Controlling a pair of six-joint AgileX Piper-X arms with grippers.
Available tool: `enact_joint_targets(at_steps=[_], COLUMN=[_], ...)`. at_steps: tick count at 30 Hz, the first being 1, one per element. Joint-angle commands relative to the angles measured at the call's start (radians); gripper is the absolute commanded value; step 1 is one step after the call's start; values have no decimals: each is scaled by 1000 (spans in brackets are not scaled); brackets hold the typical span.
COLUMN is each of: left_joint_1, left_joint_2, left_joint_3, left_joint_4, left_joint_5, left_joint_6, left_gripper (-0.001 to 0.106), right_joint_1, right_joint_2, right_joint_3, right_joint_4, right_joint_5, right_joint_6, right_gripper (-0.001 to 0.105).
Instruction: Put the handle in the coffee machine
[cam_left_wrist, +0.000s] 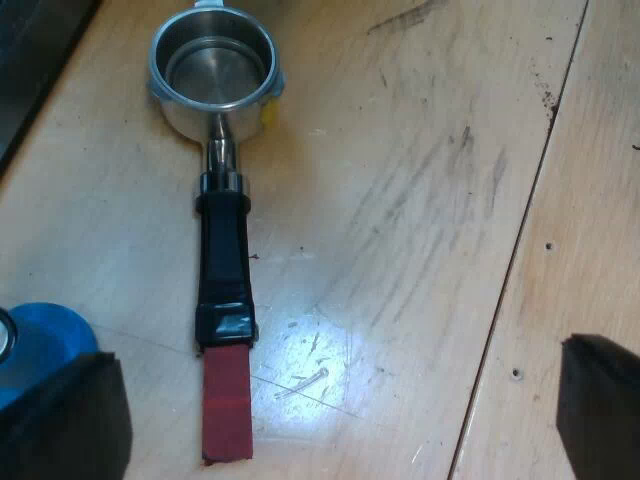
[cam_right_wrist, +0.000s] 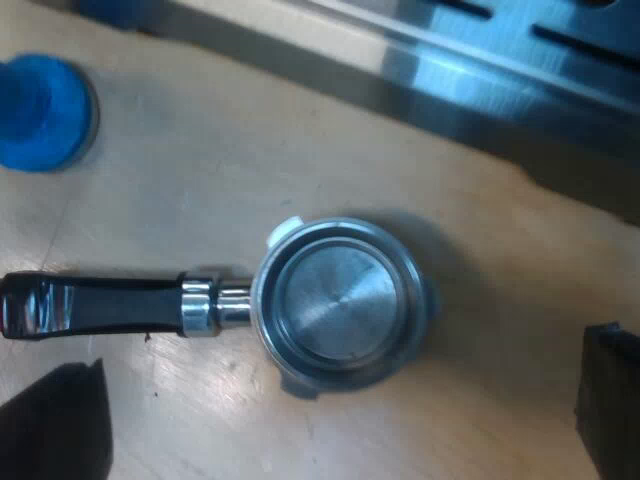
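Left wrist view: left hand (cam_left_wrist: 330, 420) spread, empty, over portafilter (cam_left_wrist: 222, 200) on tabletop (cam_left_wrist: 420, 200), red end (cam_left_wrist: 227, 415) at six o'clock, blue tamper (cam_left_wrist: 45, 335) beside one finger (cam_left_wrist: 60, 425), easily knocked; right wrist view: right hand (cam_right_wrist: 330, 415) spread over its basket (cam_right_wrist: 340, 300), so arms may clash.

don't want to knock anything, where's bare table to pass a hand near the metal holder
Widest bare wood: beside the black, red-ended handle of the round metal holder, on the side away from the blue round tamper, past the plank seam. A narrower strip between the holder's bowl and the steel espresso machine. Tightest between handle end and tamper.
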Motion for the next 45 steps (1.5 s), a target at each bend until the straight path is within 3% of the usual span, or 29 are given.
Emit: enact_joint_targets(at_steps=[1, 12, 20, 42, 44, 45], left_joint_1=[2, 2, 2, 2, 2, 2], left_joint_2=[-6, -6, -6, -6, -6, -6], left_joint_3=[-6, -6, -6, -6, -6, -6], left_joint_4=[-4, -4, -4, -4, -4, -4], left_joint_5=[0, 0, 0, 0, 0, 0], left_joint_6=[6, 6, 6, 6, 6, 6], left_gripper=[87, 87, 87, 87, 87, 87], right_joint_1=[-15, -49, -76, -104, -104, -104], right_joint_2=[42, 166, 243, 349, 349, 349], right_joint_3=[-7, -7, -7, -7, -7, -7], right_joint_4=[-44, -81, -82, -154, -156, -156], right_joint_5=[-32, -80, -101, -181, -181, -184], right_joint_6=[-24, -42, -90, -97, -97, -97], right_gripper=[96, 96, 96, 95, 92, 84])
